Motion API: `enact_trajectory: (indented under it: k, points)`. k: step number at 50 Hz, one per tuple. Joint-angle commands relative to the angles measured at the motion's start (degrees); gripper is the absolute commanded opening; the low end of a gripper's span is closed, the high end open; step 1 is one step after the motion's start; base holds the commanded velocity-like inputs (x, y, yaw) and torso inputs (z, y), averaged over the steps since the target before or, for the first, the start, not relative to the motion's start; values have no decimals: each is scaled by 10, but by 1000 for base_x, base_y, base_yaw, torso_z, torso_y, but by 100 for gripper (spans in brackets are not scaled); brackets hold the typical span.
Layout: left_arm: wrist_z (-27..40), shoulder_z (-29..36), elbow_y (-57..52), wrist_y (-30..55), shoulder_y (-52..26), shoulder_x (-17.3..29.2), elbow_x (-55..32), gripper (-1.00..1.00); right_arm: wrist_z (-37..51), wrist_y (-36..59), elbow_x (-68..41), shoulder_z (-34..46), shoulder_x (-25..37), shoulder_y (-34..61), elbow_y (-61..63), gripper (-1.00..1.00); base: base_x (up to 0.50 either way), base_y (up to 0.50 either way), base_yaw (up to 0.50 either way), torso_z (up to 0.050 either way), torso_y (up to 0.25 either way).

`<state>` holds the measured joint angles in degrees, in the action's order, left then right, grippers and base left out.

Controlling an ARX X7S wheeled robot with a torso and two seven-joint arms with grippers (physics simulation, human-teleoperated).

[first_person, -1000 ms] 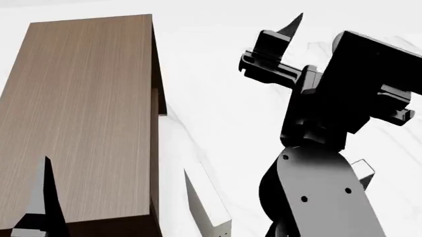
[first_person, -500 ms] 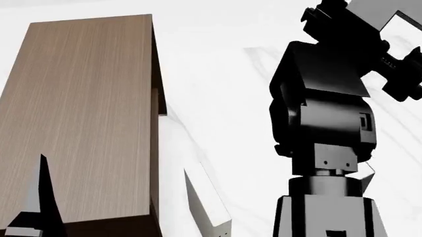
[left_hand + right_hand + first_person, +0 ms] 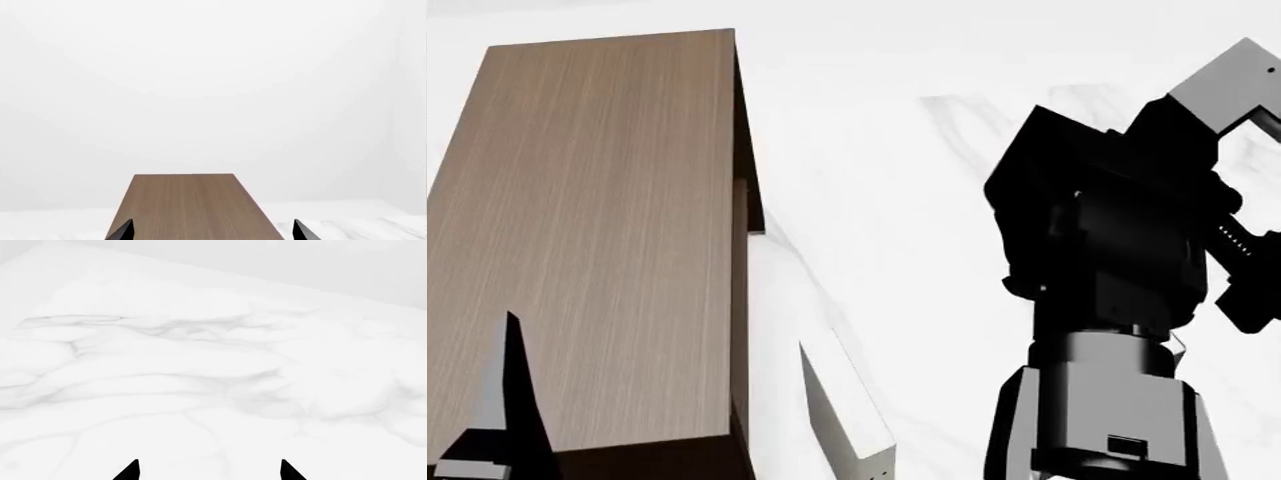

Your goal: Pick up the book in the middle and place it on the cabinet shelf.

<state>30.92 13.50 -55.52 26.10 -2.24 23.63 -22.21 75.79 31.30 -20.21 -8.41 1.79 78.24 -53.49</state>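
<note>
Swinging since the earlier head pictures, the right arm (image 3: 1094, 250) has turned and sunk lower at that view's right, its black wrist block now mid-frame and a grey panel at the upper corner. The cabinet and the left finger (image 3: 514, 400) have not shifted.

The shelf (image 3: 587, 230), light brown wood grain, fills the head view's left, with the cabinet's dark side (image 3: 742, 330) running down its right edge. Just beside that side a pale book (image 3: 847, 415) stands on the white marble table (image 3: 200, 365). A plain white wall (image 3: 200, 75) lies beyond the shelf in the left wrist view. The dark book cannot be seen in any view (possibly behind the arm, but that cannot be told).

The left claw (image 3: 212, 232) hangs over the near end of the shelf, pointing along its length, with its two black tips spread wide and nothing between them. The right claw (image 3: 208, 472) points down at bare marble, its tips likewise parted and holding nothing. In the head view the right arm rises from the bottom edge, its claw end partly in sight at the right edge.
</note>
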Motion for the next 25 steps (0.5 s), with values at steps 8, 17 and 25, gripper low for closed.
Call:
enact_trajectory:
  k: [8, 17, 25]
  points:
    - [11, 12, 0, -7, -3, 10, -2, 100, 38, -16, -72, -60, -7, -23, -25, 100, 0, 0, 0, 0, 0]
    - [17, 12, 0, -8, -6, 16, -9, 100, 28, -41, -97, -77, -6, -14, -74, 100, 0, 0, 0, 0, 0]
    - [23, 15, -1, -9, -7, 21, -11, 100, 20, -54, -112, -77, -6, -29, -71, 100, 0, 0, 0, 0, 0]
